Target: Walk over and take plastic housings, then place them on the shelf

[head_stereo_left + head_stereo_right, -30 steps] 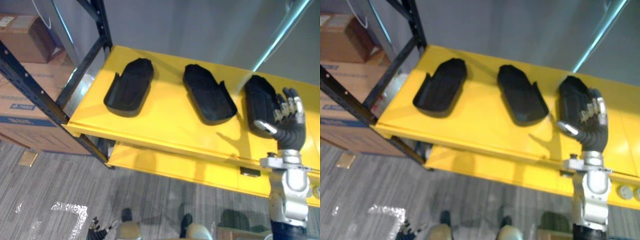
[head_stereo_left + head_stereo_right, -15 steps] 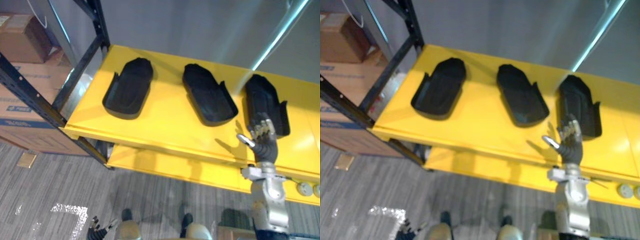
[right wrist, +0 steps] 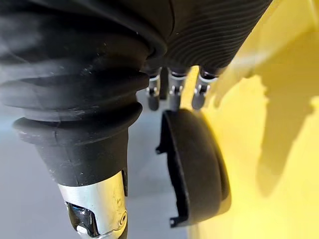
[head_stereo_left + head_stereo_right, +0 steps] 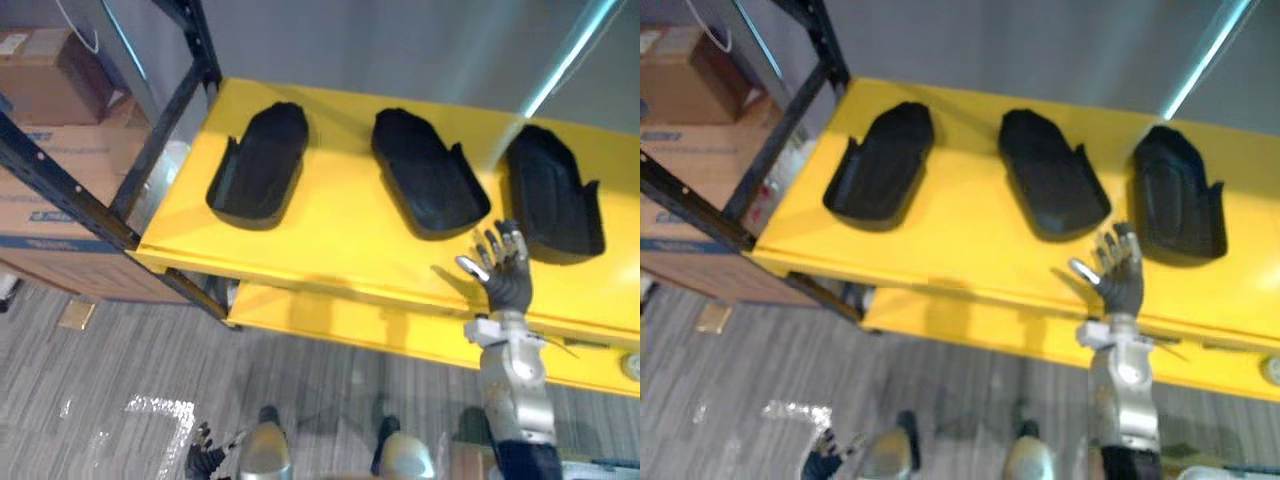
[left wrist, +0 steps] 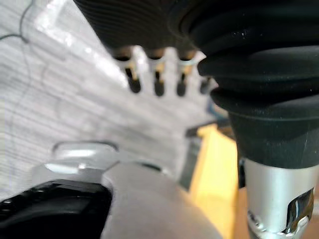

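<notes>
Three plastic housings on yellow shelf, right hand fingers spread empty, left hand relaxed

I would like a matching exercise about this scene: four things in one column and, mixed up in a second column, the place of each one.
Things:
1. leftmost black plastic housing
2. right hand
3. brown cardboard boxes
4. left hand

Places:
A. low, over the grey floor
B. beside the rack, outside its black frame
C. open, raised over the front of the yellow shelf
D. lying on the yellow shelf, at the end by the black frame

Pairs: 1-D, 2-C, 3-B, 4-A.
</notes>
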You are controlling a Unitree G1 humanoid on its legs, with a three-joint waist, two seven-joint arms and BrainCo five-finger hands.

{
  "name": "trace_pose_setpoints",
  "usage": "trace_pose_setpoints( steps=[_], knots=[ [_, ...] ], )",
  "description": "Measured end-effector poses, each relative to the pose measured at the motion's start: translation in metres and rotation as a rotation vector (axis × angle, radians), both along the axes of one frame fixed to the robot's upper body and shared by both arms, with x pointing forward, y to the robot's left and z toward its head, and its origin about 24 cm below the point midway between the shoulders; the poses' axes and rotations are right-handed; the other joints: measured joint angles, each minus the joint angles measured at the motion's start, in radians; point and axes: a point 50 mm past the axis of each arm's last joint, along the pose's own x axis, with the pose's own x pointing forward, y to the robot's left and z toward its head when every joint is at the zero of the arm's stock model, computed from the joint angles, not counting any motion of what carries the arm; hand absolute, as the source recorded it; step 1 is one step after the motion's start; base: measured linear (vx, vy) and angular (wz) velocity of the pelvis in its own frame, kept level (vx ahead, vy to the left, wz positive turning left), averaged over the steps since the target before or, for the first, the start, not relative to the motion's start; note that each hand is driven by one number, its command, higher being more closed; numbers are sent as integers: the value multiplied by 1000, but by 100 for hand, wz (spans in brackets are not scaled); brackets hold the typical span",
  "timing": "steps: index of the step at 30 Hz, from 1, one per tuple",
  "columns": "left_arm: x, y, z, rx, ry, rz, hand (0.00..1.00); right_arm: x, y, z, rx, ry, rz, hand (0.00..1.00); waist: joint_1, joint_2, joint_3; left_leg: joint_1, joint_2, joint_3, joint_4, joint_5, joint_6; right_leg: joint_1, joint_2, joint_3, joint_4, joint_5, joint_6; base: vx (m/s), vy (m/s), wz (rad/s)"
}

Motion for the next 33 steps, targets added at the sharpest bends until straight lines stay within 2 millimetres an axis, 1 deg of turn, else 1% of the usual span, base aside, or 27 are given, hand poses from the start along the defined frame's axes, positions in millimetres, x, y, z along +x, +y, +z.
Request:
trace_pose_setpoints(
  steps=[2,7,9,11,16,19,23,29,33],
  knots=[
    [5,2,2,5,-10,-7,0,4,1,6,-7,-21,-1,0,0,3,26,-12,4,-2,30,-16,3,-7,-3,4,21,-8,1,-77,37,-4],
    [14,1,4,9,-25,-39,0,9,4,15,-26,-49,-1,0,3,5,52,-36,-2,2,66,-30,10,-52,-20,20,76,-25,8,-51,22,-3],
    [14,1,4,9,-24,-37,0,11,5,18,-39,-59,10,0,2,7,53,-48,-6,1,72,-30,10,-70,-27,24,96,-33,12,-42,1,0],
    [17,0,4,5,-29,-44,0,13,5,24,-56,-77,24,0,1,16,64,-49,-13,0,80,-32,13,-81,-38,26,126,-47,14,-32,-7,3],
    [19,-1,5,3,-32,-49,0,16,10,28,-77,-94,76,0,0,24,68,-53,-16,-1,81,-32,13,-91,-43,26,141,-54,13,-16,-6,1],
    [23,-1,6,2,-41,-54,0,19,14,35,-120,-117,128,0,-2,30,77,-67,-17,-4,92,-32,13,-105,-47,26,154,-58,14,-6,-3,1],
    [24,-2,5,0,-37,-54,0,22,27,37,-155,-118,224,0,-4,30,77,-66,-20,-4,91,-32,13,-108,-52,26,164,-64,15,0,0,0],
    [24,-2,5,0,-35,-55,0,21,35,38,-214,-108,301,0,-7,30,77,-65,-22,-3,87,-32,13,-108,-54,26,163,-64,15,0,0,0],
    [23,-2,5,-1,-33,-55,0,16,39,37,-231,-107,327,0,-10,31,78,-63,-22,-1,80,-31,13,-108,-54,28,160,-64,15,0,0,0]
  ],
)
